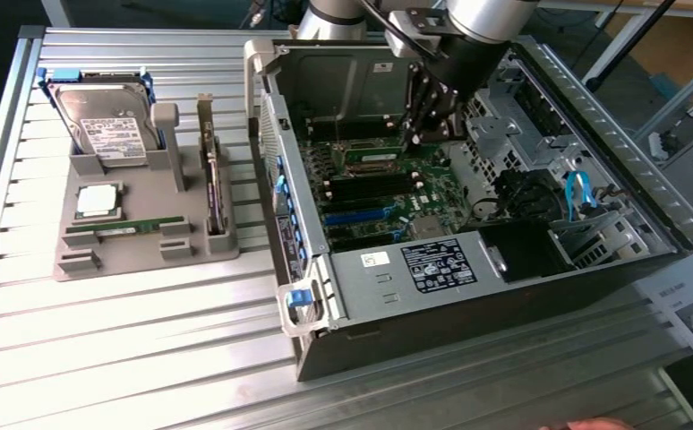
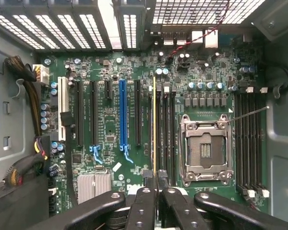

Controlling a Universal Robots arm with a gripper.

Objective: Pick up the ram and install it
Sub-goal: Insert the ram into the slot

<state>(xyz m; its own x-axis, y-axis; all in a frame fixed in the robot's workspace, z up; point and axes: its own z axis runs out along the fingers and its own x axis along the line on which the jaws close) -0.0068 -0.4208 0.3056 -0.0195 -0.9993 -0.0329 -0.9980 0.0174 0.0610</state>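
Seen edge-on in the wrist view, the ram (image 2: 154,120) is a thin yellow-green line running out from between my fingertips. My gripper (image 2: 154,179) is shut on it. It hangs just above the motherboard (image 2: 105,120), lined up beside the black memory slots (image 2: 167,134) next to the empty processor socket (image 2: 205,151). In the exterior view my gripper (image 1: 424,134) reaches down into the open computer case (image 1: 490,296), with the green ram (image 1: 371,155) level under its fingers.
A grey fixture (image 1: 84,264) to the exterior view's left of the case holds a hard drive (image 1: 107,125), a silver processor chip (image 1: 97,201), another green stick (image 1: 125,228) and an upright dark card (image 1: 213,188). A hand (image 1: 586,424) shows at the front edge.
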